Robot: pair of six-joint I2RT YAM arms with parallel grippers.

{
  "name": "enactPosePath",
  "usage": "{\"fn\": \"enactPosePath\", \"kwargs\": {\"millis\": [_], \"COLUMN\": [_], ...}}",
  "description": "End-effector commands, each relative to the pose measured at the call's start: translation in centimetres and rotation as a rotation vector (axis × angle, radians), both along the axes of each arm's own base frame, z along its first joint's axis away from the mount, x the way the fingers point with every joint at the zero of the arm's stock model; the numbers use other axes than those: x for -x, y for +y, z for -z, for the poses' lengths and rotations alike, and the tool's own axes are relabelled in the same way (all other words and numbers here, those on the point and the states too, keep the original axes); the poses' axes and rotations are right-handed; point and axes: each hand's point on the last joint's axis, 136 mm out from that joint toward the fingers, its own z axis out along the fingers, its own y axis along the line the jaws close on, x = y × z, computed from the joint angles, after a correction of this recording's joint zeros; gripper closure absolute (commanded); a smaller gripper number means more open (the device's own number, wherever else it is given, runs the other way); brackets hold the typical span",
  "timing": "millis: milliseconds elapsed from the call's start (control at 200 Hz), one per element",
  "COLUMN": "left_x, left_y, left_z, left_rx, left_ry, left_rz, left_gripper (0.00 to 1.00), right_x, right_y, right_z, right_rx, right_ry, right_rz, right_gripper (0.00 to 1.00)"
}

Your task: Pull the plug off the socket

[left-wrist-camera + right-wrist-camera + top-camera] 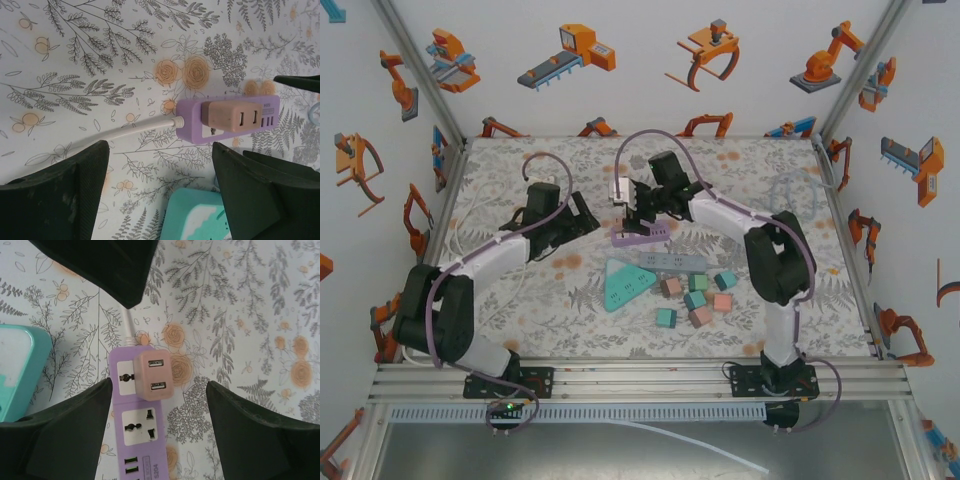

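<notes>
Slippage is the worry we start with on the left. The left gripper (pixel 160 146) hangs with its jaws apart and nothing between them, short of the purple power strip (pixel 227 125), so nothing pins the strip to the table (pixel 520 310). If the plug (pixel 234 117) is pulled while the strip lies free, we expect the whole strip to lift or drag along with it, trailing its white cable (pixel 125 132), while the plug stays seated. A left hold set too far right would crowd the plug and block the other arm. The teal triangular piece (pixel 192 220) lies near the strip and could be knocked if the strip swings. On the right, the right gripper (pixel 159 385) also stands with its jaws apart, holding nothing. A close made too low would catch the strip's body along with the plug. A tilted pull could jam the pins or let the smooth block slide out of the pads.

The plug, a pink block with two USB ports, sits in the socket at the strip's cable end. From the left gripper it lies off to the right, apart from both fingers. Under the right gripper it lies between the two fingers, with a gap on each side. We cannot tell how high those fingers stand above it.
</notes>
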Motion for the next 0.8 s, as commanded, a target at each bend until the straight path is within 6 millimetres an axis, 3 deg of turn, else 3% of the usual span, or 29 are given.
{"fn": "enactPosePath", "kwargs": {"millis": [0, 350, 566, 796], "left_x": [-1.4, -2.0, -1.7, -1.0], "left_y": [-0.9, -3.6, -4.1, -4.6], "left_z": [-0.9, 1.5, 3.4, 4.6], "left_rx": [0.032, 0.068, 0.044, 0.016], "left_ry": [-0.036, 0.008, 0.041, 0.079], "left_rz": [0.022, 0.107, 0.106, 0.139], "left_gripper": [0.26, 0.32, 0.45, 0.47], "right_x": [0.4, 0.8, 1.0, 0.8], "right_y": [0.2, 0.3, 0.3, 0.5], "right_z": [0.7, 2.4, 2.5, 2.4], "right_rx": [0.015, 0.031, 0.023, 0.02], "right_ry": [0.028, 0.068, 0.076, 0.079], "right_rz": [-0.053, -0.083, -0.088, -0.084], "right_gripper": [0.35, 0.53, 0.61, 0.68]}}
